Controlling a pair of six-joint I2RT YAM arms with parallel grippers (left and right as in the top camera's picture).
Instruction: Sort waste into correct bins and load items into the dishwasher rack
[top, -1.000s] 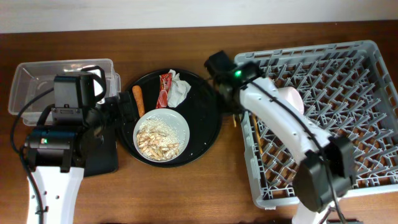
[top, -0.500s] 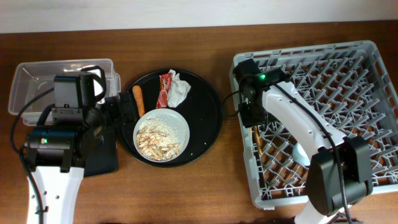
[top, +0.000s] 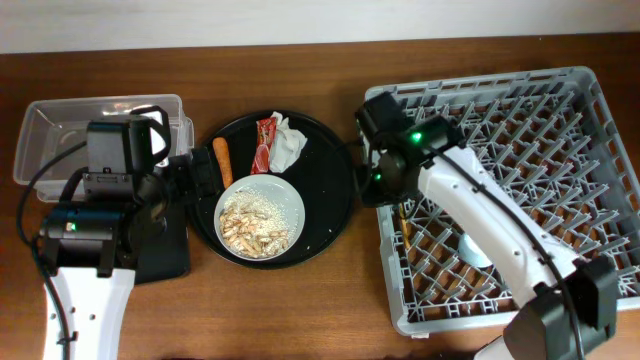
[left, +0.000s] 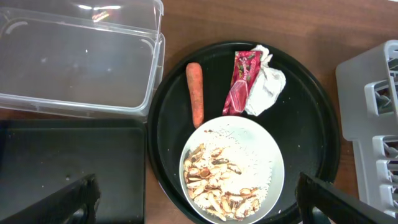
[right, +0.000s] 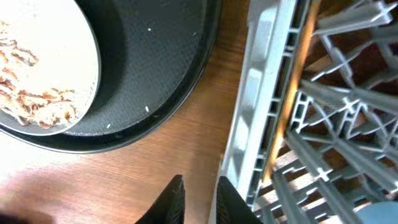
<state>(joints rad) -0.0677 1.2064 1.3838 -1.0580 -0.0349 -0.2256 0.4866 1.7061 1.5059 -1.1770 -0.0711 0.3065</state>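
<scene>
A white plate (top: 260, 215) of rice and beige scraps sits on the round black tray (top: 330, 190). Behind it lie the orange carrot stick (top: 222, 160), the red wrapper (top: 264, 145) and the white tissue (top: 288, 148). The left wrist view shows the plate (left: 231, 168), carrot (left: 196, 93), wrapper (left: 241, 81) and tissue (left: 266, 87). My left gripper (left: 199, 208) is open and empty above the round tray's left edge. My right gripper (right: 202, 199) is shut and empty over the wood beside the grey rack (right: 261, 93). Chopsticks (top: 405, 215) lie in the rack (top: 560, 130).
The clear tub (top: 100, 125) stands at the far left, with the shallow black tray (top: 165, 250) in front of it. A pale round item (top: 475, 248) sits in the rack, partly under my right arm. A narrow strip of wood separates the round tray and the rack.
My right arm swung from the round tray's far right edge into the rack, then back to its left rim. The rack shifted slightly left. My left arm has not moved.
</scene>
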